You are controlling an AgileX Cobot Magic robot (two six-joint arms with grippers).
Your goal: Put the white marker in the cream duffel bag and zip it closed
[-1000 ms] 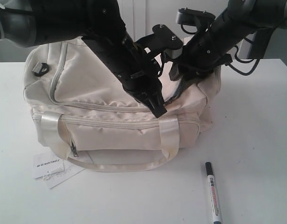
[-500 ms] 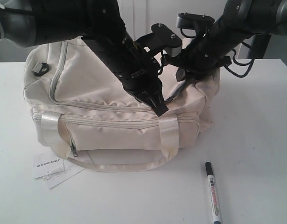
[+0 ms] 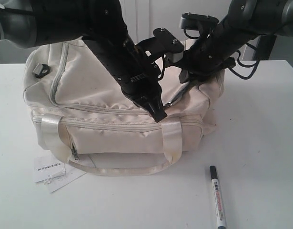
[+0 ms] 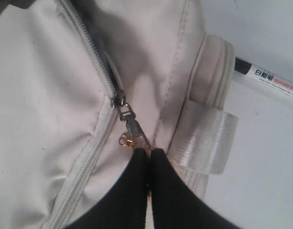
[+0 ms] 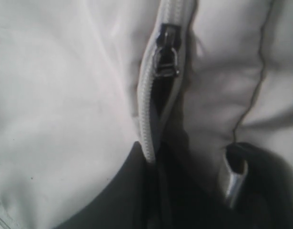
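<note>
Table [image 3: 260, 133]: white, with bare room to the right of the bag and along the front edge. Left and rear sides are crowded by the bag and the arms.

Cream duffel bag [image 3: 89, 95] sits centre-left on the table, on its base, with one satin handle [image 3: 172, 136] hanging down the front. The top zipper is partly open, a dark gap showing along it.

Both arms reach down over the bag top from behind and meet near its right end. Left hand [image 4: 148, 152] is angled down and forward, fingers together, clamped on the zipper pull [image 4: 134, 126] beside a small gold clasp [image 4: 125, 141]. Right hand [image 5: 156, 162] is pressed onto the bag top, fingers closed on the bag's zipper edge just below a second slider [image 5: 166, 62].

White marker [image 3: 217, 196] lies flat on the table front-right of the bag, apart from it, outside the bag, black cap toward the bag. Its label has black Chinese characters, then red capitals, too blurred to read.

Paper tag [image 3: 50, 169] lies at the bag's front-left corner, partly under it. It carries a black printed word, upside down, not legible.
</note>
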